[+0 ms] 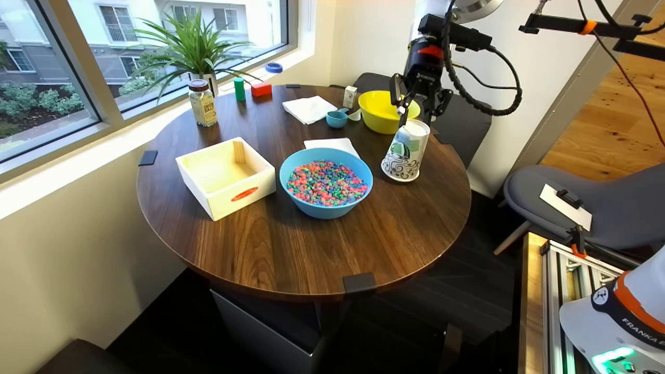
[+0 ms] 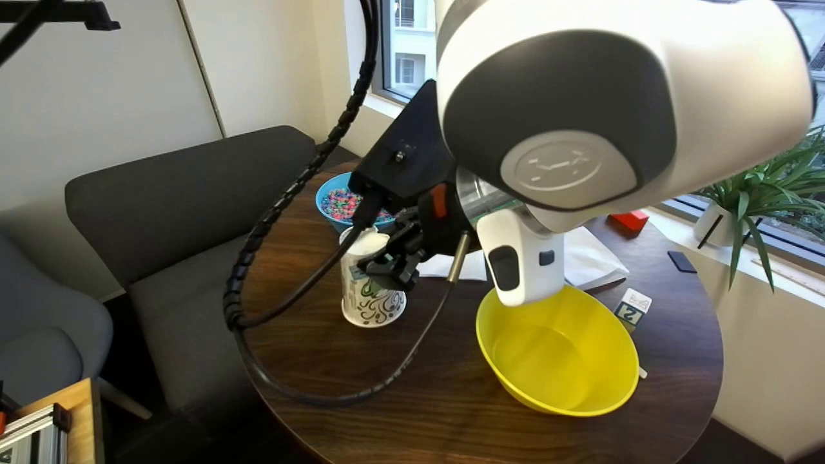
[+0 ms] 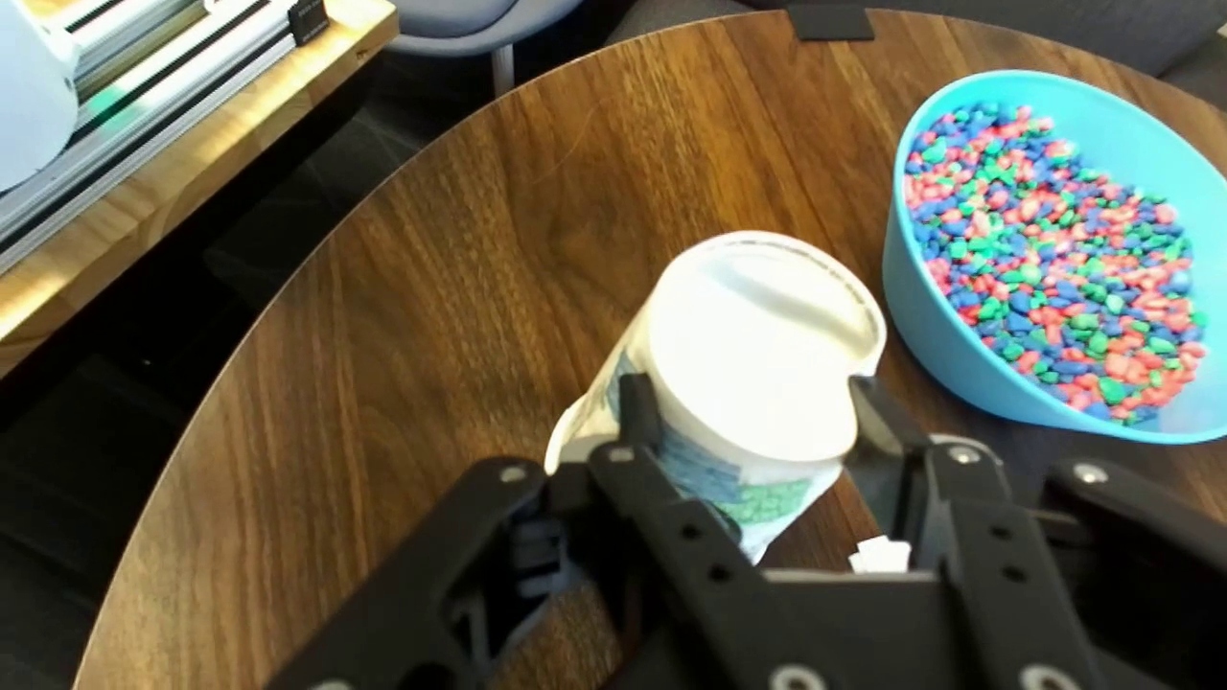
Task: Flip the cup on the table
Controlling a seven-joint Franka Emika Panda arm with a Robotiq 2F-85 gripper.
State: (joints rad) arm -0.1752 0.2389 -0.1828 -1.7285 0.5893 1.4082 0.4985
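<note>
The cup is a tapered white paper cup with a blue-green pattern. It stands upside down, wide rim down and narrow base up, at the right side of the round brown table. It leans a little; I cannot tell if its whole rim touches the table. My gripper is at its base end. In the wrist view the fingers sit on both sides of the cup and appear to touch it. In an exterior view the gripper partly covers the cup.
The blue bowl of coloured bits stands close beside the cup. The yellow bowl is behind it. A wooden box, napkin, blue scoop, jar and lettered block are also on the table.
</note>
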